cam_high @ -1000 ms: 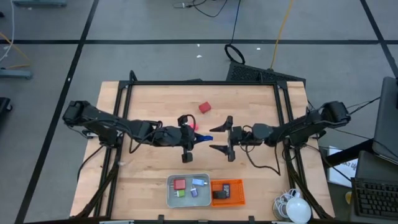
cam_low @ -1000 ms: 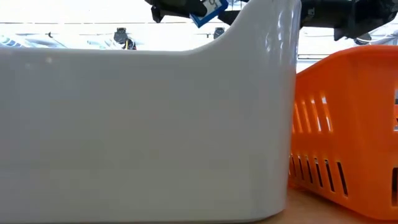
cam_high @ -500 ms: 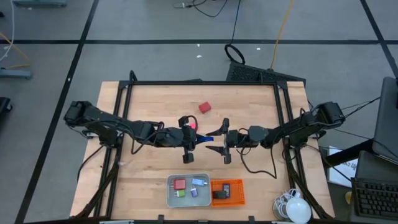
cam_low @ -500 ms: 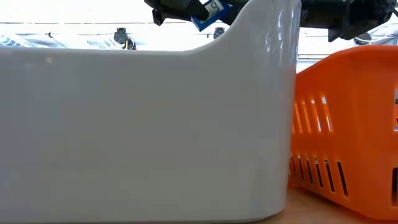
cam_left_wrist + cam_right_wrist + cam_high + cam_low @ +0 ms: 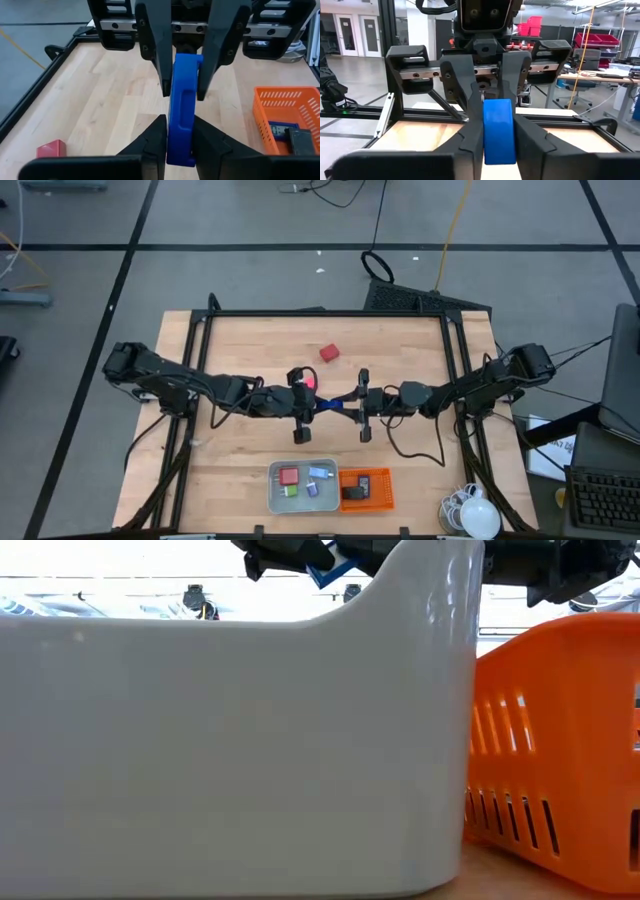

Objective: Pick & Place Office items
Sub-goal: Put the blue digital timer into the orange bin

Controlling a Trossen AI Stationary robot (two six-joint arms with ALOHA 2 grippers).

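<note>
Nearest the camera, at the bottom centre of the overhead frame, a grey tray (image 5: 303,484) holds a few small coloured office items, and an orange mesh basket (image 5: 366,489) touches its right side with a dark piece inside.

Above them, at mid-frame, the two arms meet tip to tip over the wooden worktop (image 5: 250,340). The left gripper (image 5: 311,404) comes in from the left of the frame and the right gripper (image 5: 352,403) from the right. Between them sits a blue block (image 5: 332,404), lifted clear of the wood. Both pairs of fingers are closed on it at once: in the left wrist view the blue piece stands on edge between that arm's own fingers (image 5: 150,142) while the other arm's fingers press its far end.

Farther up, a red block (image 5: 329,353) lies alone on the wood, with a pink piece (image 5: 309,381) just beside the left arm's wrist.

The moment reads as a handover. The risk is timing: if the left fingers open before the right ones hold firmly, the block could fall to the worktop; if both arms pull while clamped, it could twist loose.
</note>
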